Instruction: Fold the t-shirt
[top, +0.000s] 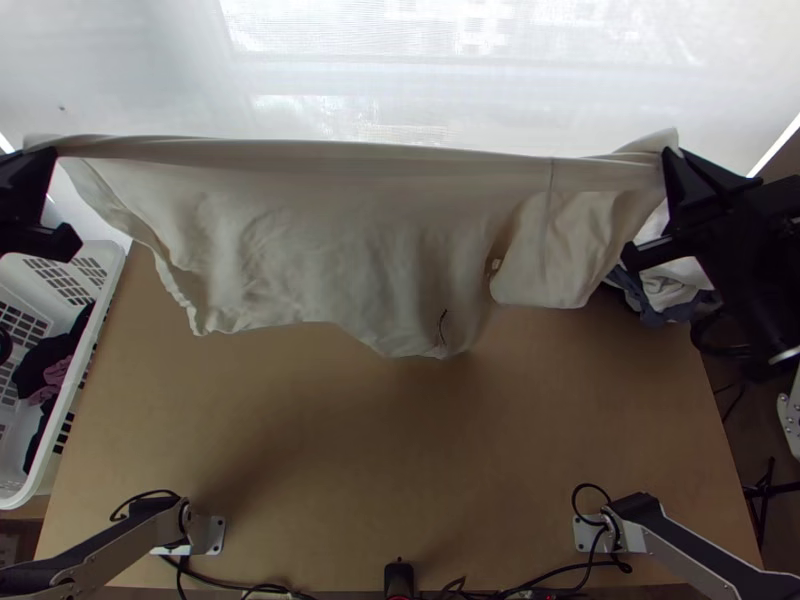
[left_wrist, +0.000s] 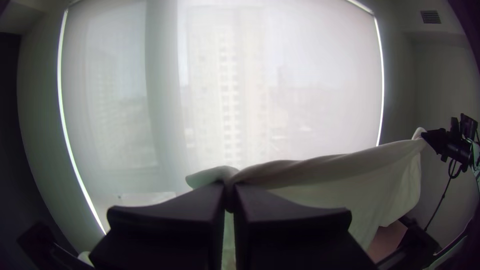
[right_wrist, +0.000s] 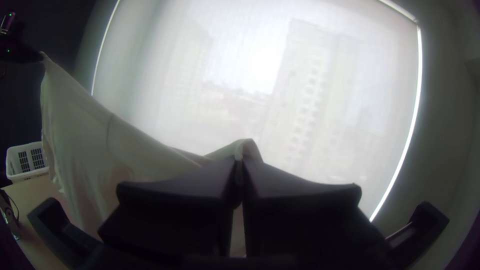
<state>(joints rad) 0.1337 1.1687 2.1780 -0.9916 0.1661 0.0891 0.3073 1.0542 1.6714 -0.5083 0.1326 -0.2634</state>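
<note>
Nearest the camera, the left hand (top: 51, 157) at the top view's upper left and the right hand (top: 669, 160) at its upper right were each closed, gripping opposite ends of the pale t-shirt (top: 350, 240). The garment hung across the upper half of the frame, its top edge drawn taut, its lower edge uneven, above the wooden worktop (top: 350, 440). A white basket (top: 112, 285) containing dark clothing (top: 42, 368) stood at the left edge.
</note>
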